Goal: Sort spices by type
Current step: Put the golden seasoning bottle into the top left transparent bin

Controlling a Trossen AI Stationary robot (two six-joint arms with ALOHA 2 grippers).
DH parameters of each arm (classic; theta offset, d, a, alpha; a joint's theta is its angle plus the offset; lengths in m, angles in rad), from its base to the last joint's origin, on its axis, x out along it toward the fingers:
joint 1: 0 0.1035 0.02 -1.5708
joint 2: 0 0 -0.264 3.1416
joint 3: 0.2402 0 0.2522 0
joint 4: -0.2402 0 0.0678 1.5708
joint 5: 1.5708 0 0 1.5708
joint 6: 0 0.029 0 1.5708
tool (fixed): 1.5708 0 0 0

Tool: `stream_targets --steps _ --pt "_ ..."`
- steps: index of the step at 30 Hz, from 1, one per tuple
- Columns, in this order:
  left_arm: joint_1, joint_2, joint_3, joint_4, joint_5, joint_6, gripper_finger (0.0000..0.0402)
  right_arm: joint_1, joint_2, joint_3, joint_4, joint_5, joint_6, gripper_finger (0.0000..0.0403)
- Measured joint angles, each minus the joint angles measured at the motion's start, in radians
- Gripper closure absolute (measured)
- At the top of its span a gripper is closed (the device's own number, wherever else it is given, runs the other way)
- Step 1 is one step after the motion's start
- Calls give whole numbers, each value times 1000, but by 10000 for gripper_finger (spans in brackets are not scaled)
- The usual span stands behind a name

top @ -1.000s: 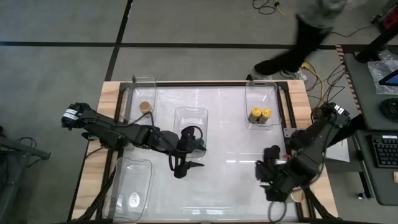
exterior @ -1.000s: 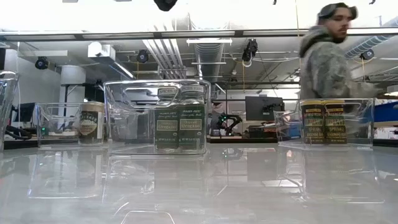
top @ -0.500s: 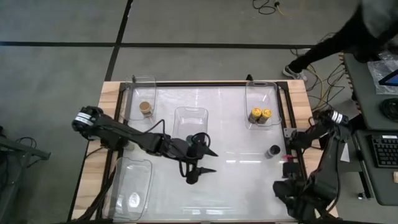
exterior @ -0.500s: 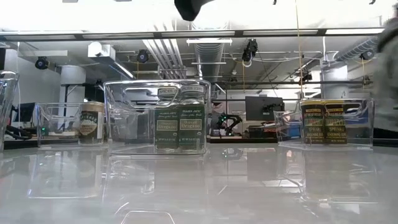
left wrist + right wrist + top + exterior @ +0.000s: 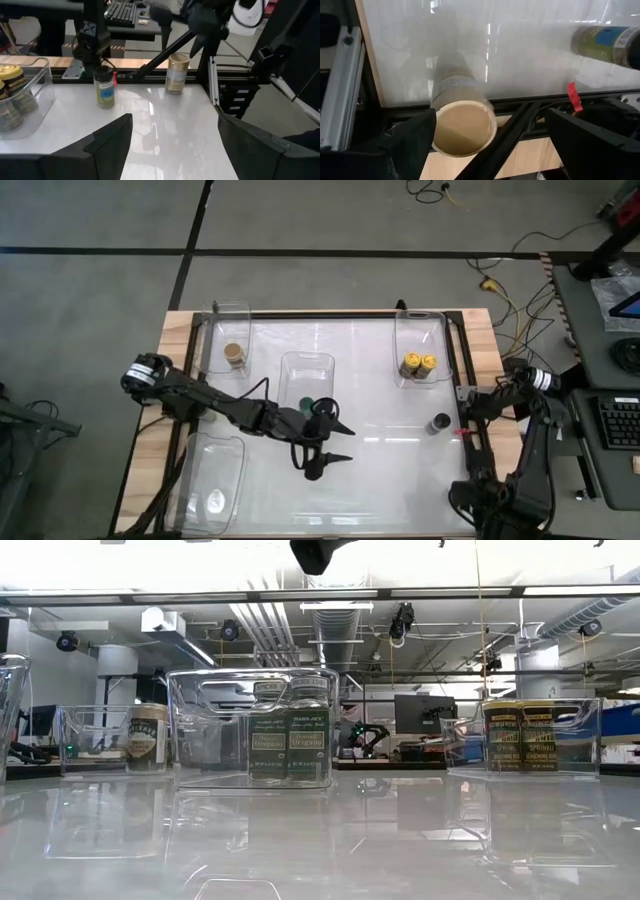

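Glossy white table, cylindrical jars

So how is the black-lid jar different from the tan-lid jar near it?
The black-lidded jar has a blue label; the tan-lidded jar has a pale one. The black-lidded jar stands farther in on the tabletop; the tan-lidded jar sits at its edge. Both stand upright.

Table centre open; three bins along edges, one farther in.
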Motion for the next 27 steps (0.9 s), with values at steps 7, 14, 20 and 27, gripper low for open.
stream_targets --steps 7,14,20,27 --pt "-9 2 0 6 -23 3 123 3 19 -31 28 -59 47 39" --pt "-15 21 0 15 -34 -11 123 14 -46 -112 163 -94 143 39" --pt "-17 43 0 55 -34 -9 123 25 -43 -163 205 -94 125 39" --pt "-17 48 0 65 -50 -1 123 25 -42 -201 211 -112 76 39"
